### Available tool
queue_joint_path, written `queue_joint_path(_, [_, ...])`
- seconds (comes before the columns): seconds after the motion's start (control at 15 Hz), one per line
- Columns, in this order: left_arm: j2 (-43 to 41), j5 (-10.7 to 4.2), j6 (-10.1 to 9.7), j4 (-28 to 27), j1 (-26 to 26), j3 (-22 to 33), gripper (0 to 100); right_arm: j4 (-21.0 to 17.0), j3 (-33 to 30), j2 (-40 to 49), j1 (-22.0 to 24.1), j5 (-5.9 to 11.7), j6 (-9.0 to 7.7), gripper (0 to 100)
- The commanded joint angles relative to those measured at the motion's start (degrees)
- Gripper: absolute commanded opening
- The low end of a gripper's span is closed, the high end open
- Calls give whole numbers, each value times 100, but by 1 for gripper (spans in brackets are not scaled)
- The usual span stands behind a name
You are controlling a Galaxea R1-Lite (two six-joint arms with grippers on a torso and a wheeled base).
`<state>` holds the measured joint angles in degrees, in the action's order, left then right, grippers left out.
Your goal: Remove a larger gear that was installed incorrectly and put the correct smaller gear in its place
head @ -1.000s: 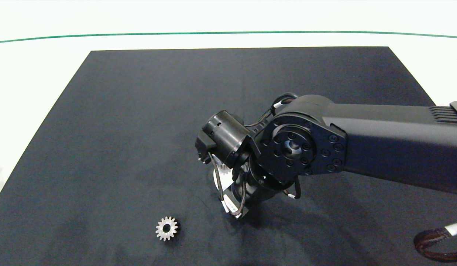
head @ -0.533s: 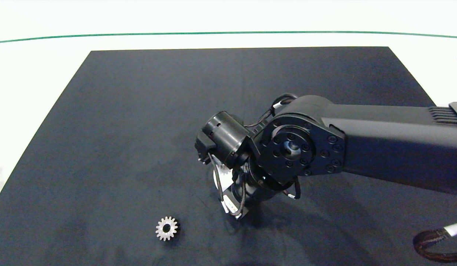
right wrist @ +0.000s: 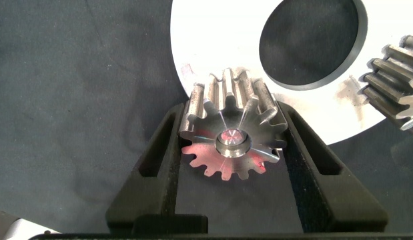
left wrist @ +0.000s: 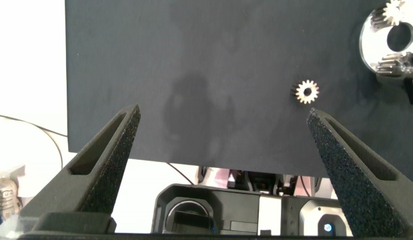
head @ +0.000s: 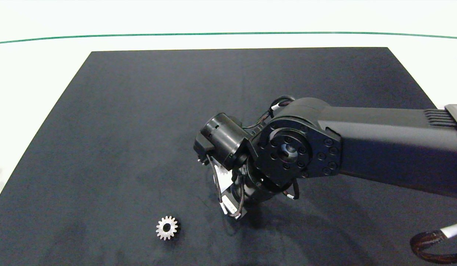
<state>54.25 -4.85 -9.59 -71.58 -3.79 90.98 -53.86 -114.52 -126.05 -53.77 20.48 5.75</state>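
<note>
The smaller gear (right wrist: 234, 140), blunt-toothed, sits between the fingers of my right gripper (right wrist: 234, 127), which is shut on it. A shiny pin end shows in its centre hole. It hangs at the edge of a round silver plate (right wrist: 213, 33) with a large hole. In the head view the right wrist (head: 284, 149) covers this spot, with only a sliver of the plate (head: 218, 181) showing. The larger gear (head: 166, 228), with pointed teeth, lies flat on the black mat (head: 140, 111) to the front left, also seen as the larger gear (left wrist: 306, 92). My left gripper (left wrist: 224, 112) is open above the mat's edge.
Another blunt-toothed gear (right wrist: 399, 80) stands on the plate beside the held one. A dark cable loop (head: 431, 245) lies at the front right. White table (head: 36, 74) surrounds the mat, with a green line (head: 228, 33) at the back.
The right arm has barely moved. The gear on the mat has not moved.
</note>
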Motion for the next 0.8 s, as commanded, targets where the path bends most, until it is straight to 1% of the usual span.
queue_joint_path(0.07, [-11,-7,-7,-40,1,-1,100,-28,-7,28,-19,35,5,43])
queue_joint_path(0.2, [-20,-7,-7,-40,1,-1,100,-28,-7,37,-19,44,5,43])
queue_joint_path(0.8, [-28,-7,1,-40,1,-1,100,-37,-7,133,-19,53,-13,25])
